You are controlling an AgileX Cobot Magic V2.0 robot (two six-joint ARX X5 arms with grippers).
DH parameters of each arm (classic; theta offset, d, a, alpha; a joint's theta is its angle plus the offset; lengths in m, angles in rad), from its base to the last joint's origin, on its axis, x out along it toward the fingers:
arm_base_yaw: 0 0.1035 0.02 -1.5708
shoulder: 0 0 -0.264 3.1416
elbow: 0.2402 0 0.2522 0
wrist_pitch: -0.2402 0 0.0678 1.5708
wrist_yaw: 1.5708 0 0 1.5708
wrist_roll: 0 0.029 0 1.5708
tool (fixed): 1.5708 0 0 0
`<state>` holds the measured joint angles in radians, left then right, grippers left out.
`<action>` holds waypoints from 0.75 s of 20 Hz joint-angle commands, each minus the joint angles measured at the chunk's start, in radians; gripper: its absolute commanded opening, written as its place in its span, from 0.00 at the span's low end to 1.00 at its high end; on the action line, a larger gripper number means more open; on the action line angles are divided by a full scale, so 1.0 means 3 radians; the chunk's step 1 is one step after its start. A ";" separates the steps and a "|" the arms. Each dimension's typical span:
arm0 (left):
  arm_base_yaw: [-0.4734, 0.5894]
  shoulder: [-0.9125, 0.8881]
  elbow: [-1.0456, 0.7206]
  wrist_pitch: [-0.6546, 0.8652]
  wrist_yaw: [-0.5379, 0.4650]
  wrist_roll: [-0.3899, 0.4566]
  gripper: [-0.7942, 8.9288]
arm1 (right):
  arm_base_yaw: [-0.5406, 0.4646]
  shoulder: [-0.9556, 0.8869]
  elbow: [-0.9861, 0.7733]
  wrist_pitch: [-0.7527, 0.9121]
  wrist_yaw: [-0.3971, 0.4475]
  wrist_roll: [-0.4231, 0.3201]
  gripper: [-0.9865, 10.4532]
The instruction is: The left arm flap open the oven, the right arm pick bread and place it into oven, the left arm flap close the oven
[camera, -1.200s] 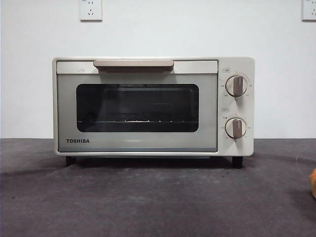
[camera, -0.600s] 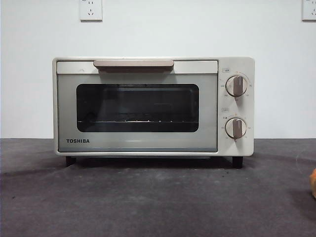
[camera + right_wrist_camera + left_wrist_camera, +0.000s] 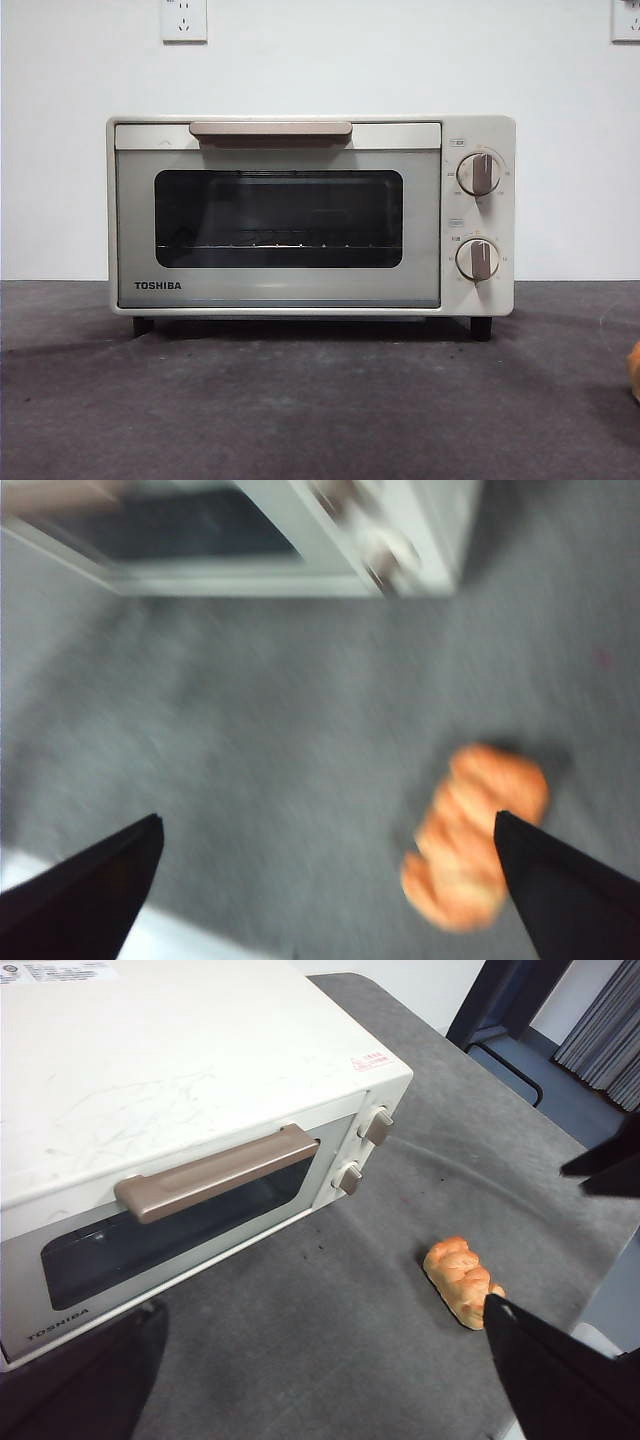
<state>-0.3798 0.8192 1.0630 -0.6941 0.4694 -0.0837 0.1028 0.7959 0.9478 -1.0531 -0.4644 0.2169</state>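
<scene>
The cream-white boxy toaster oven [image 3: 310,215] stands closed; the small golden-orange braided loaf [image 3: 462,1280] lies near its knob side. Both the left gripper [image 3: 330,1380] and the right gripper [image 3: 325,880] hang above with fingers apart.

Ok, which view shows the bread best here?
The left wrist view: the bread lies whole and sharp on the grey mat, apart from the oven. The right wrist view shows it blurred; the front view catches only an orange sliver at the right edge.

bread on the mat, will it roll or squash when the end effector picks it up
The bread is oblong and lies flat on the grey mat, so it probably won't roll. Its braided, ridged top should give the pointed fingers some purchase. If it is real bread, it is likely light and soft, so a hard squeeze could dent it; the views can't confirm that.
</scene>
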 commanded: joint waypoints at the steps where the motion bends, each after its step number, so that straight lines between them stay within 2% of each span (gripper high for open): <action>1: -0.0043 0.0022 0.0075 0.0020 0.0008 0.0041 0.60 | 0.0088 0.0198 0.0058 -0.0151 0.0155 -0.0048 0.56; 3: -0.0046 0.0022 0.0075 0.0019 0.0008 0.0041 0.60 | 0.0172 0.0324 0.0041 -0.0202 0.0359 -0.0038 0.56; 5: -0.0046 0.0022 0.0075 0.0013 0.0008 0.0041 0.60 | 0.0310 0.0505 -0.0020 -0.0209 0.0676 0.0070 0.56; 8: -0.0046 0.0020 0.0075 -0.0018 0.0001 0.0043 0.60 | 0.0484 0.0753 -0.0188 -0.0118 0.0926 0.0160 0.56; 11: -0.0046 0.0020 0.0075 -0.0032 -0.0008 0.0046 0.60 | 0.0575 0.1005 -0.0397 0.0150 0.0970 0.0278 0.56; 15: -0.0046 0.0020 0.0075 -0.0038 -0.0008 0.0046 0.60 | 0.0589 0.1371 -0.0487 0.0459 0.1059 0.0299 0.56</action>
<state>-0.3889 0.8188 1.0630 -0.7116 0.4690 -0.0834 0.2749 1.1976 0.7952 -0.9157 -0.1528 0.2935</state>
